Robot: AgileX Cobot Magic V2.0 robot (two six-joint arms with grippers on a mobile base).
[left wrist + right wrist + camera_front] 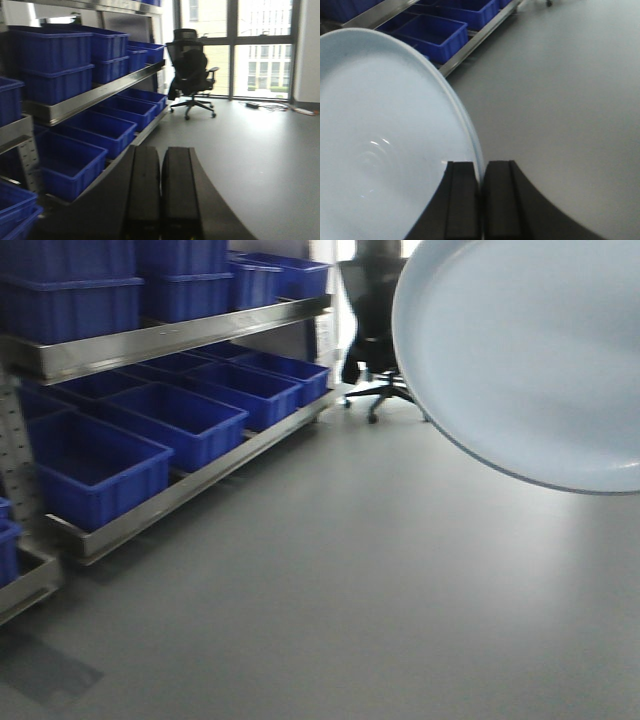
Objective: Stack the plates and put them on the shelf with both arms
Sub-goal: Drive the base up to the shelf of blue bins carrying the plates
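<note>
A large pale bluish-white plate hangs in the air at the top right of the front view, tilted. In the right wrist view the same plate fills the left half. My right gripper is shut on its rim, one finger inside and one outside. The rim shows a doubled edge, so I cannot tell whether a second plate lies against it. My left gripper is shut with nothing between its fingers and points along the shelf. The shelf's steel rails run along the left.
Several blue plastic crates fill both shelf levels. A black office chair stands at the far end of the racking before tall windows. Grey floor spreads to the right of the shelf.
</note>
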